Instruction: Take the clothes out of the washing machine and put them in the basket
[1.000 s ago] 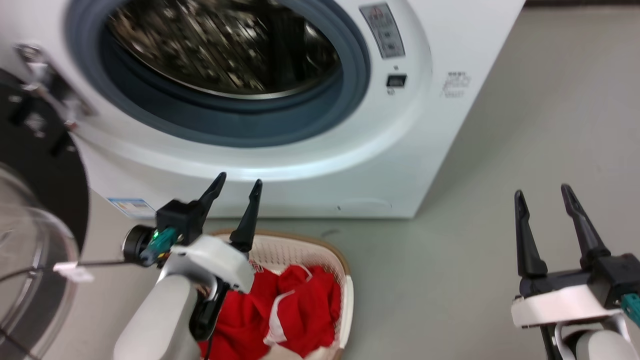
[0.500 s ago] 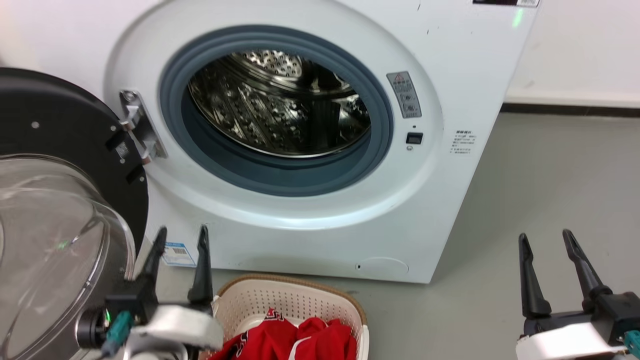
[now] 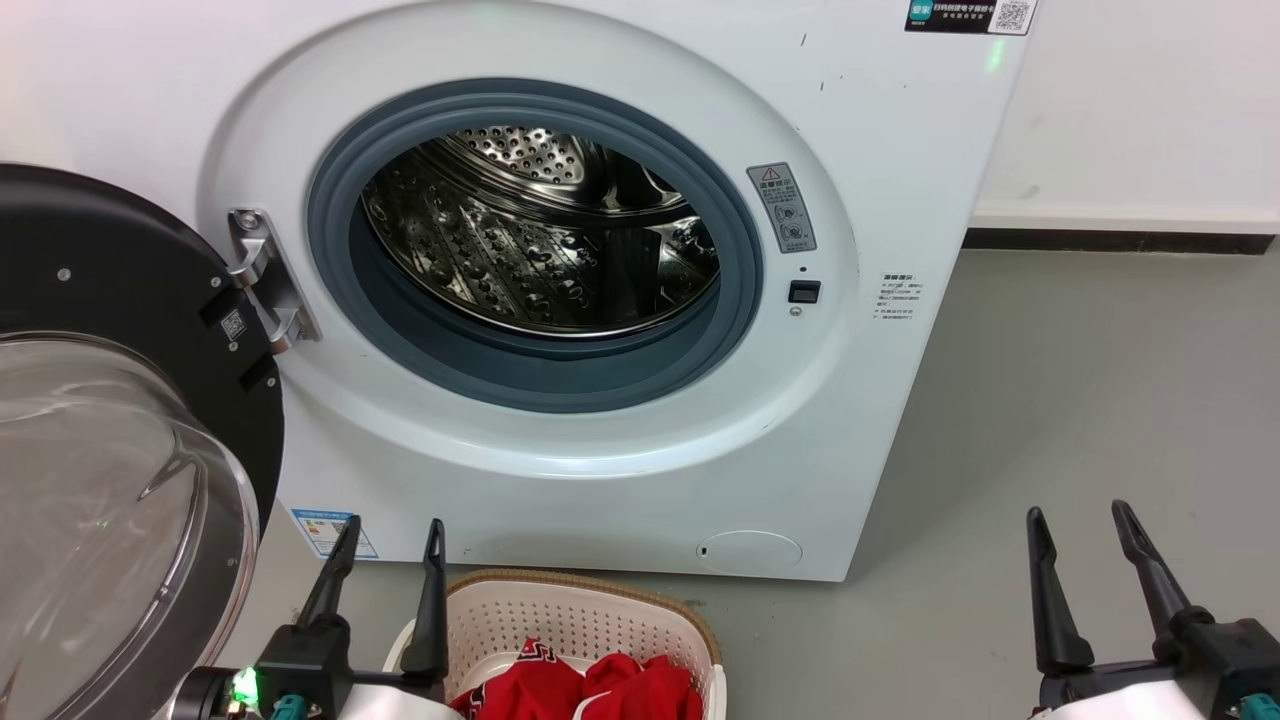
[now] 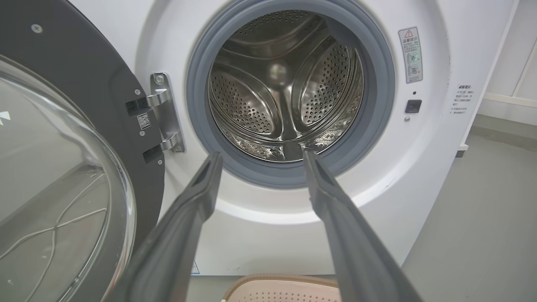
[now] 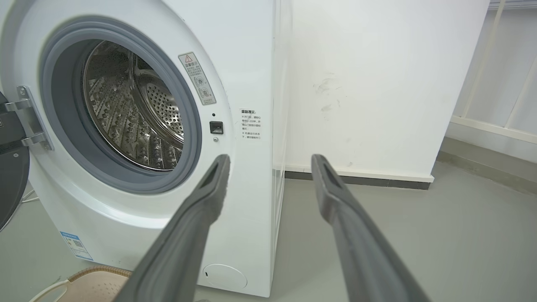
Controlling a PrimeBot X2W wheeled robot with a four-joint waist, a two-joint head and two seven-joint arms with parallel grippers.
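Note:
The white washing machine (image 3: 880, 130) stands ahead with its door swung open, and its steel drum (image 3: 540, 235) looks bare. On the floor in front sits the cream basket (image 3: 560, 615) with red clothes (image 3: 590, 690) piled inside. My left gripper (image 3: 390, 530) is open at the basket's left edge, fingers pointing up with nothing between them. In the left wrist view the left gripper (image 4: 260, 157) points at the drum (image 4: 285, 88), and the basket rim (image 4: 281, 283) shows below. My right gripper (image 3: 1078, 518) is open and holds nothing over the floor at the lower right. The right gripper (image 5: 270, 161) faces the machine's right corner (image 5: 277, 105).
The black-framed glass door (image 3: 110, 430) hangs open at the left, close to my left arm. Grey floor (image 3: 1080, 400) stretches to the right of the machine up to a white wall (image 3: 1130, 100) with a dark skirting. A white wall panel (image 5: 369, 84) stands behind the machine.
The head camera has tilted up, so the whole drum opening and the wall are now in sight. My left gripper has moved higher and to the left of the basket. The right gripper stays open.

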